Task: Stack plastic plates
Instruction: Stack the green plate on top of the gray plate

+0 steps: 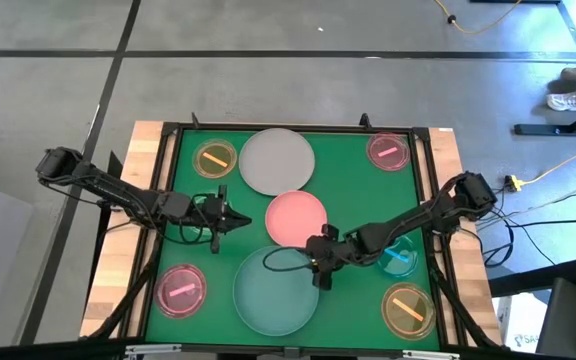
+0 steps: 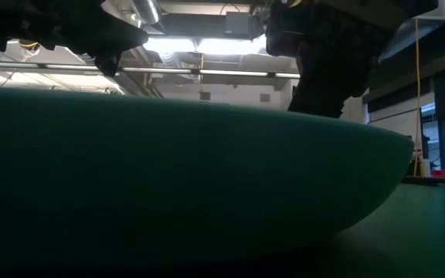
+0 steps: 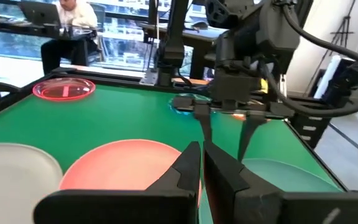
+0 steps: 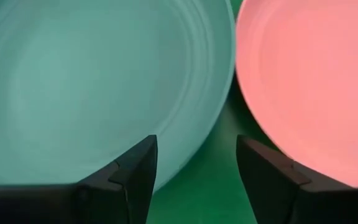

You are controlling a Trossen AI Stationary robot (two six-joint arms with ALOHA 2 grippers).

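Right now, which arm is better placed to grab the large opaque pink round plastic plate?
Right: its open tool hovers at the pink plate's edge; the left tool is shut.

We see even, bright light from above in the high view, faint shadows. Low view dim, backlit by ceiling strip lights [image 2: 207, 45] at upper centre; teal plate [image 2: 176, 177] fills frame, blurred. Wrist views soft, near fingers out of focus.
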